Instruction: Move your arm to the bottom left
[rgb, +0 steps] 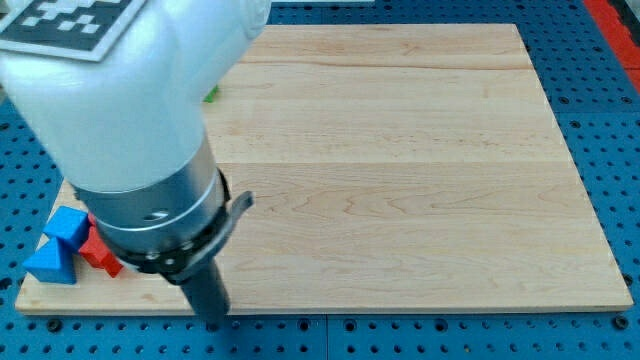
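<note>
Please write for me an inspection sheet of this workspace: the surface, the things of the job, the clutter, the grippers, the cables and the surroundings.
Surface: light wooden board, lying flat, mostly bare.
Job's things: my tip, the lower end of the dark rod, sits at the board's bottom edge toward the view's left, right of the blocks and apart from them.
Clutter: two blue blocks, an upper one and a wedge-like lower one, plus a red block, shape unclear, grouped in the bottom left corner; a small green piece shows beside the arm near the top, mostly hidden.
Grippers: right one fitted; white and grey arm body covers the view's left.
Cables: nothing seen.
Surroundings: blue perforated base plate around the board.
</note>
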